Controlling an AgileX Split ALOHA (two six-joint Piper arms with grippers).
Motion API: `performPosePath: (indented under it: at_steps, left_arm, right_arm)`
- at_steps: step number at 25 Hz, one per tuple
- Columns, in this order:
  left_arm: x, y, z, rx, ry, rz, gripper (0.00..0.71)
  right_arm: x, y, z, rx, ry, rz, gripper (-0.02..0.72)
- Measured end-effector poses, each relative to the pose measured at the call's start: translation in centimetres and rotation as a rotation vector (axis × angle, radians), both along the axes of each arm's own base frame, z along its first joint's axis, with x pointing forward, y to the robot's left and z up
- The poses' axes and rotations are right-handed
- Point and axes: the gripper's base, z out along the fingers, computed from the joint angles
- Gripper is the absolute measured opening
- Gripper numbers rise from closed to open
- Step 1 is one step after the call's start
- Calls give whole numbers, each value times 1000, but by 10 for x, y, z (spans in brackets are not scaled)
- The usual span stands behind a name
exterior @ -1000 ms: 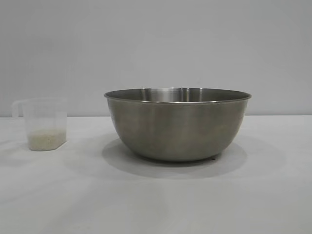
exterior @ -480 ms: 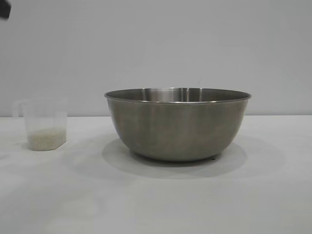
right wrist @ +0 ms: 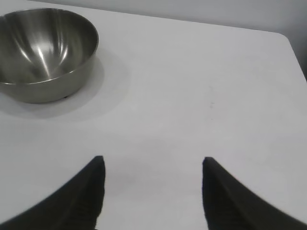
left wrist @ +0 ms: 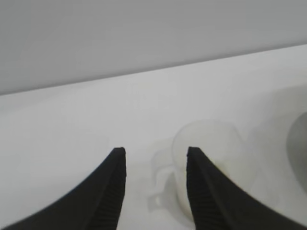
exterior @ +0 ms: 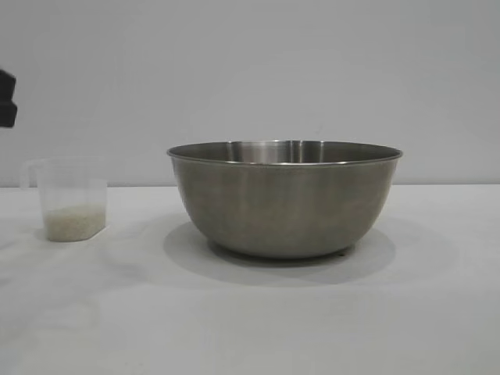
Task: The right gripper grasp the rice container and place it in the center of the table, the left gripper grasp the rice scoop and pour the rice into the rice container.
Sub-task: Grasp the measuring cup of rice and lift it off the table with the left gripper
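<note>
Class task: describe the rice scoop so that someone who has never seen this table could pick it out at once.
Find the big steel bowl in the middle of the white table. At the exterior view's left of it, standing apart, is the rice scoop. It is small, frosted, see-through plastic with a side handle, and off-white rice lies in its bottom.

— How many things stand on the table (exterior: pixel 437 328)?
— One steel rice container (exterior: pixel 284 199), one plastic rice scoop (exterior: pixel 69 199) with one heap of rice (exterior: pixel 73 222).
— And grippers?
— Two.
</note>
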Motion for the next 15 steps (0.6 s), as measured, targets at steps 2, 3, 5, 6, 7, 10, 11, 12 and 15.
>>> performPosePath:
  at_steps: [2, 3, 5, 6, 7, 10, 11, 12, 15]
  left_arm:
    - [0, 0, -10, 9, 28, 0, 245]
    - [0, 0, -14, 12, 41, 1, 245]
    - [0, 1, -20, 16, 62, 14, 245]
    - [1, 2, -23, 16, 72, 30, 245]
    - [1, 3, -25, 18, 84, 41, 245]
    - [1, 6, -32, 22, 110, 67, 245]
    - [0, 6, -35, 24, 119, 71, 245]
    - [0, 6, -37, 26, 127, 74, 245]
    - [1, 6, -45, 34, 155, 78, 245]
  right_arm:
    - [0, 0, 0, 0, 0, 0, 423]
    - [0, 0, 0, 0, 0, 0, 423]
    - [0, 0, 0, 0, 0, 0, 423]
    - [0, 0, 0, 0, 0, 0, 423]
    - [0, 0, 0, 0, 0, 0, 423]
    - [0, 0, 0, 0, 0, 0, 423]
    - [0, 0, 0, 0, 0, 0, 423]
    - [0, 0, 0, 0, 0, 0, 423]
    - [0, 0, 0, 0, 0, 0, 423]
